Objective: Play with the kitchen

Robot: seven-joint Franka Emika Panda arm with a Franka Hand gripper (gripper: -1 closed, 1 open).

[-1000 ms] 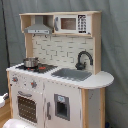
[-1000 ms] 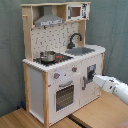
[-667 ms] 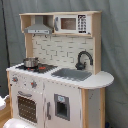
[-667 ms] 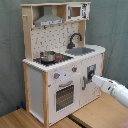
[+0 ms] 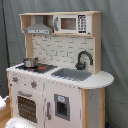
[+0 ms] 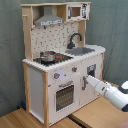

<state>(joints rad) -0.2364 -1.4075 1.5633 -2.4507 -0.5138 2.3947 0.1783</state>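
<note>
Second exterior view: arm (image 6: pixel 107 91) in front of kitchen (image 6: pixel 60 75).

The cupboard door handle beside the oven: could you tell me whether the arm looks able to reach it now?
Probably yes: in the second exterior view the arm points at the handle with nothing between them.

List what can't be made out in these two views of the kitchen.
- Gripper: in the second exterior view its tip overlaps the kitchen front beside the cupboard door handle; contact unclear.
- Arm: first exterior view's bottom edge cuts it off.
- Pot contents: hidden by its rim in both exterior views.
</note>
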